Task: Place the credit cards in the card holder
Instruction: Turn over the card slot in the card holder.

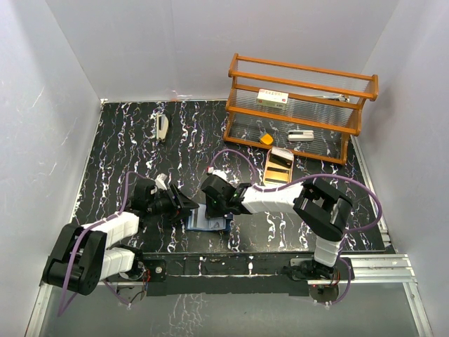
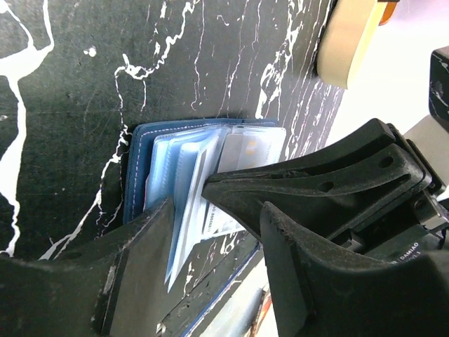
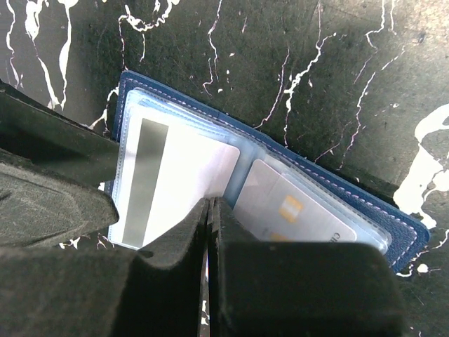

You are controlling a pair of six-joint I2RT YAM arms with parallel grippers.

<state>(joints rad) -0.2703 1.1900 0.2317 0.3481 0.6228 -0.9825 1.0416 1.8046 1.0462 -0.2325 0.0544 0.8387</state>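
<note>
Both grippers stood together over the card holder (image 1: 207, 225) in the top view, close to the near edge of the table (image 1: 126, 140) and between the arm bases, with the left gripper (image 1: 189, 210) coming from the left and the right gripper (image 1: 214, 209) from the right.

From the left wrist, I saw my left jaws about half apart. They straddled the fanned clear sleeves (image 2: 175, 175) without visibly pinching them, while the right tool's tip touched the sleeve stack.

From the right wrist, that tool's fingers (image 3: 175, 281) were pressed together with nothing between them. The tip rested on a sleeve over a striped card (image 3: 182, 168), and a chip card (image 3: 295, 210) lay in the next pocket.

I judged the holder light and floppy, its sleeves slick and apt to spring shut, and the cards thin but stiff. I would pin it by the navy cover or the spine, not the plastic.
</note>
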